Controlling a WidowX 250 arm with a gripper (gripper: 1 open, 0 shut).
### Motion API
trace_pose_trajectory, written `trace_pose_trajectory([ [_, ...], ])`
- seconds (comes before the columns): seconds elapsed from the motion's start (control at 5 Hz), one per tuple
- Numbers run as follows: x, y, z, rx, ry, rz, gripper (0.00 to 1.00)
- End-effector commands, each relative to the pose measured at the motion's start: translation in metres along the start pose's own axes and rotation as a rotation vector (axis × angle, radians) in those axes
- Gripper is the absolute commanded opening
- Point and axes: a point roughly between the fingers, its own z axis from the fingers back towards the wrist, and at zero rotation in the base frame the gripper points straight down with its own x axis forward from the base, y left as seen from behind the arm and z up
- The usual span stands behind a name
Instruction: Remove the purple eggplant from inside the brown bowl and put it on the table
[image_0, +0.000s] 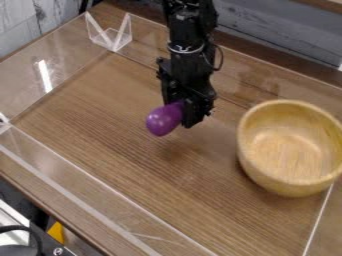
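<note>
Camera view: we see our gripper pinched shut on the purple eggplant, over the brown table. The big bowl sits apart, to the right in the picture. Clear walls edge the table. Nearer the back is a little clear stand.

My fingertips are dark and run together against the black of my own body, so I can't make out their separate outlines, and whatever part of the purple eggplant lies behind them, toward one o'clock, is hidden from me. The picture's top edge cuts off my arm at twelve o'clock, and its left edge crops the black cable at eight o'clock.
</note>
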Motion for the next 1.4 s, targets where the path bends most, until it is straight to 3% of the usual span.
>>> trace_pose_trajectory([
  [0.0, 0.004, 0.012, 0.019, 0.035, -0.064, 0.011, 0.00],
  [0.2, 0.001, 0.016, 0.020, 0.030, -0.055, 0.002, 0.00],
  [0.6, 0.006, 0.017, 0.000, 0.020, -0.042, -0.029, 0.00],
  [0.8, -0.002, 0.010, 0.000, 0.019, -0.035, -0.021, 0.00],
  [1.0, -0.009, 0.004, 0.000, 0.019, -0.031, -0.013, 1.00],
  [1.2, -0.008, 0.001, 0.001, 0.016, -0.027, -0.054, 1.00],
])
